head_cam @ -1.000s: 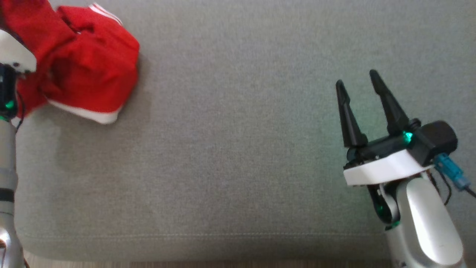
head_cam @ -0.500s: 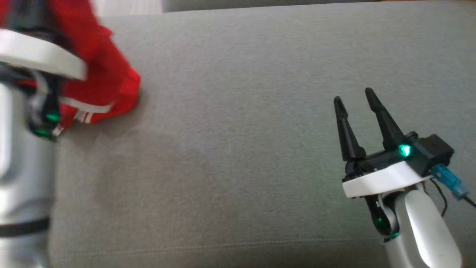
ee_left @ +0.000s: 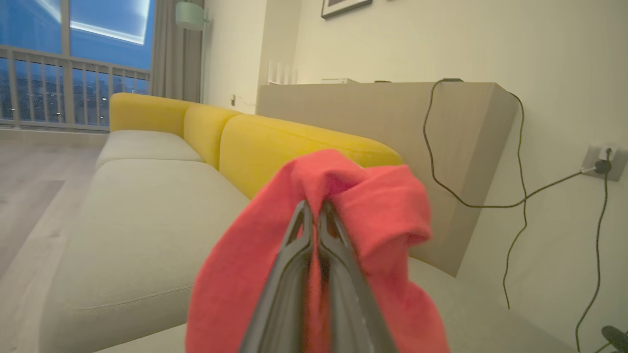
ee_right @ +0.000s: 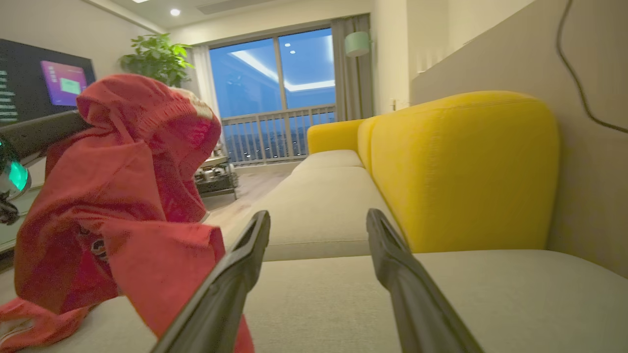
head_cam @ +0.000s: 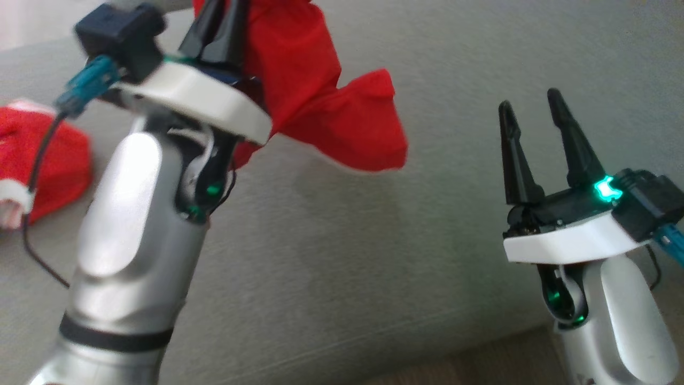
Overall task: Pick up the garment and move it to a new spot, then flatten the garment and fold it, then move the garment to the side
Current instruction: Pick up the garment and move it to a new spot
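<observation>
Fingers of the left gripper (ee_left: pixel 314 208) are pressing tight together on a bunched fold of the red garment (ee_left: pixel 373 196) — the cloth is wrapping over both tips and draping down on either side of them. In the head view the garment is hanging from that pinch, lifted above the grey sofa seat (head_cam: pixel 374 256), with one loose flap spreading toward the robot's right. At the far left of the head view a red piece with a white cuff (head_cam: pixel 37 160) is lying on the seat; I cannot tell whether it is joined to the held cloth.

The right gripper (head_cam: pixel 530 101) is holding its fingers spread wide with nothing between them, hovering over the right part of the seat, apart from the cloth. In its wrist view the garment is hanging to the left of its fingers, and the lowest folds seem to be reaching the cushion.

Yellow back cushions (ee_right: pixel 466 166) are running along behind the seat — beyond them a dark cable (ee_left: pixel 441 147) is trailing down a pale wall to a socket (ee_left: pixel 601 162).
</observation>
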